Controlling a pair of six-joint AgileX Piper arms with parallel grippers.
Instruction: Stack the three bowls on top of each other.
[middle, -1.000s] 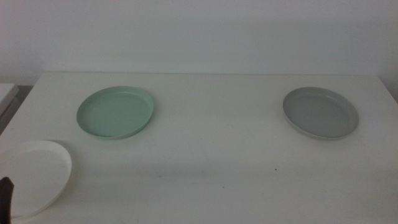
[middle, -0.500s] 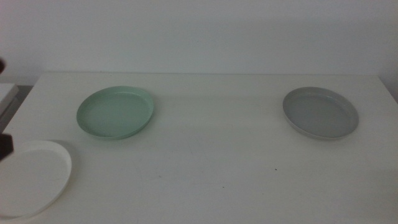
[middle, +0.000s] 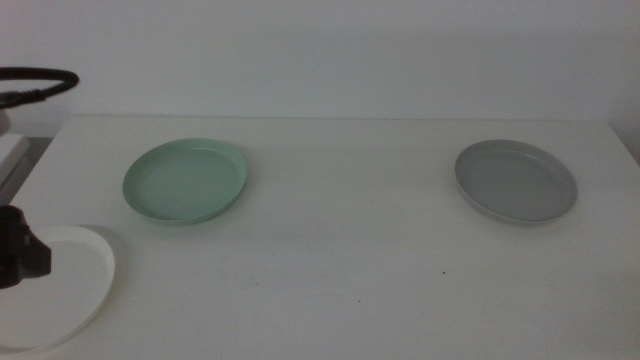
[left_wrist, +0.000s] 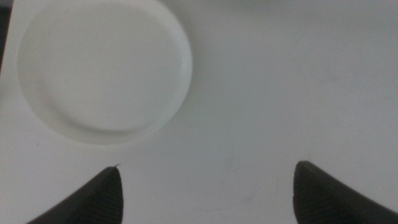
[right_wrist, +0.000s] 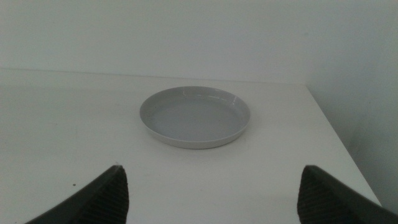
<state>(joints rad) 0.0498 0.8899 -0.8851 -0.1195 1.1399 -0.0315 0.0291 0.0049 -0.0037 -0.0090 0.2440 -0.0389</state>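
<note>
Three shallow bowls lie apart on the white table. In the middle view the mint green bowl (middle: 186, 180) is at the back left, the grey bowl (middle: 516, 180) at the back right and the white bowl (middle: 60, 290) at the front left corner. My left gripper (left_wrist: 205, 193) is open and empty above the table beside the white bowl (left_wrist: 102, 68). A dark part of the left arm (middle: 20, 258) overlaps the white bowl's edge in the middle view. My right gripper (right_wrist: 211, 193) is open and empty, facing the grey bowl (right_wrist: 196, 115) from a distance. It is out of the middle view.
A black cable (middle: 35, 82) loops in at the upper left of the middle view. The table's right edge (right_wrist: 336, 143) runs close beside the grey bowl. A pale wall stands behind the table.
The left arm has come further in at the left edge, over the white bowl's rim, and its cable has appeared at the upper left. The three bowls have not moved.
</note>
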